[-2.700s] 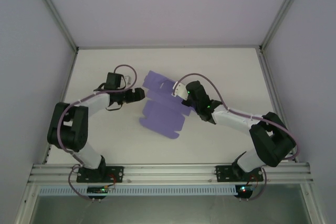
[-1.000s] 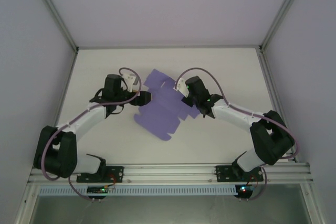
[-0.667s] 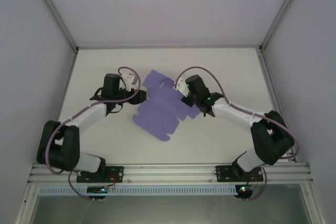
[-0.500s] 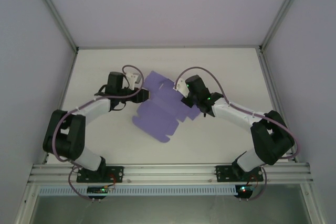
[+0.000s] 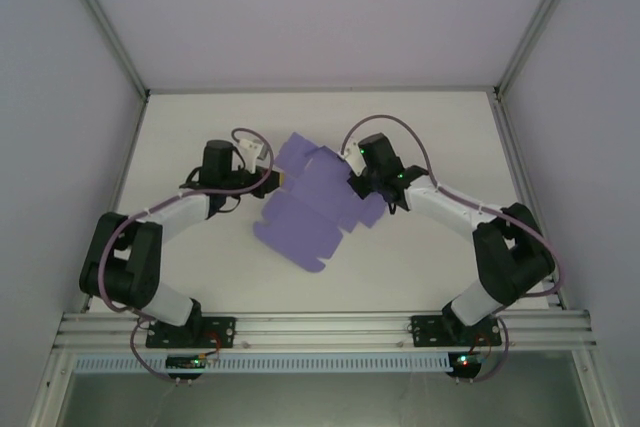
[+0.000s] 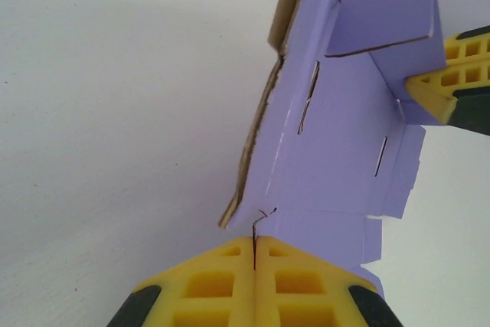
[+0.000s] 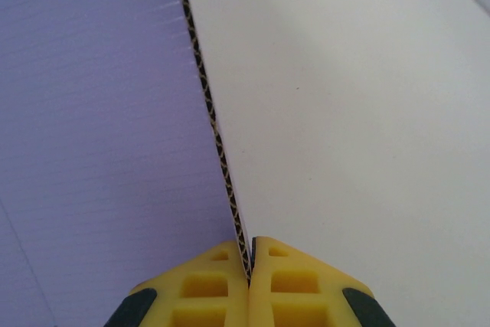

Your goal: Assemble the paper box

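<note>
Box [image 5: 308, 209] pinched at both sides by two pincers, mid-worktop.
Top view: the lavender card is spread open as a die-cut sheet in the middle of the white worktop [image 5: 200, 277]; the left pincer [image 5: 276, 180] is closed on its left edge and the right pincer [image 5: 358, 189] is closed on its right edge. Left wrist view: yellow pads [image 6: 214, 277] meet on a thin edge of the card, which stretches away with slits and flaps, its left side tilted up off the worktop; the other pincer's yellow fingers grip the far side. Right wrist view: pads [image 7: 218, 285] clamp the corrugated edge, purple card to the left, bare worktop to the right.
</note>
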